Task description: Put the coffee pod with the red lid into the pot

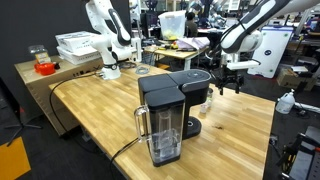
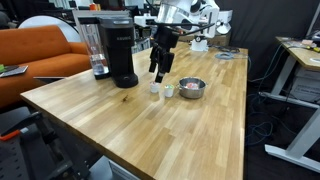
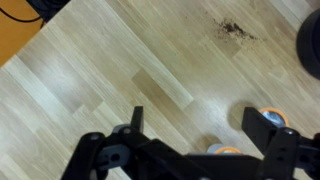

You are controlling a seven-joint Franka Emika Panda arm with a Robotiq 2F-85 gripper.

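Two small coffee pods stand on the wooden table next to a metal pot (image 2: 191, 88): one pale (image 2: 155, 88), one with a reddish lid (image 2: 168, 90). My gripper (image 2: 159, 68) hangs open just above them, holding nothing. In the wrist view my open fingers (image 3: 200, 125) frame bare wood. One pod with an orange-red lid (image 3: 225, 150) peeks out low between them. A second pod (image 3: 277, 114) shows behind the right finger. In an exterior view my gripper (image 1: 231, 76) is over the far side of the table, and the pods are visible just to the right of the coffee machine (image 1: 170, 108).
The black coffee machine (image 2: 115, 50) stands close to the left of the pods. A dark rounded shape (image 3: 310, 40) fills the top right corner of the wrist view. An orange sofa (image 2: 35, 55) is behind the table. Another robot arm (image 1: 108, 35) stands at a nearby bench.
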